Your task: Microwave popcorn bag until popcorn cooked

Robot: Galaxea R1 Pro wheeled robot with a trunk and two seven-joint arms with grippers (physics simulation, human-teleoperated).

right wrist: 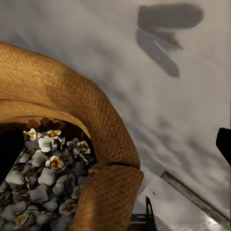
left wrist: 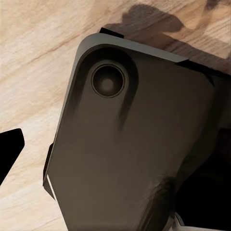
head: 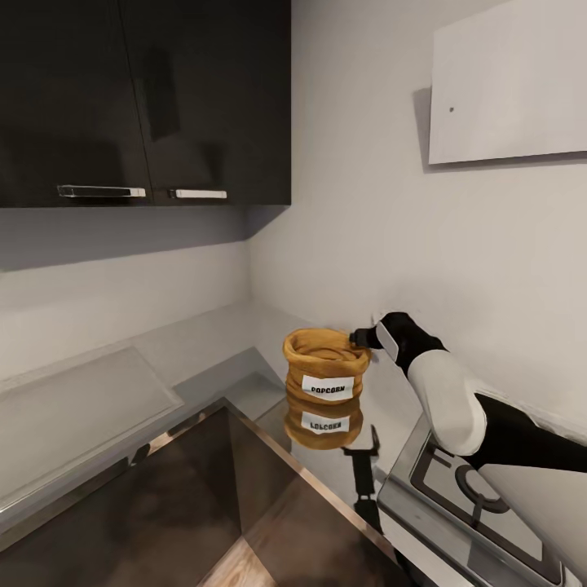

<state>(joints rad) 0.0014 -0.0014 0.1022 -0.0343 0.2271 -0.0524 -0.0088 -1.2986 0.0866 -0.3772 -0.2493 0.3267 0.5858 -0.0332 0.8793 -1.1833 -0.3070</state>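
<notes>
We see two dark upper cabinets (head: 147, 98) at ten o'clock in the head view, each with a bright metal handle (head: 101, 191) along its lower edge. A pale flat wall panel (head: 509, 81) hangs at two o'clock with a small dark dot on it. At five o'clock sits a steel hob (head: 481, 505) with a ring burner. Pale wood floor (head: 236, 567) shows at six o'clock, and again under the left wrist camera (left wrist: 33, 72).

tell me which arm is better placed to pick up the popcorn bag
Right. Its pincer is already at the rolled rim of the popcorn bag on the countertop; the right wrist view looks straight into the bag. The left wrist view faces wood floor, away from it.
</notes>
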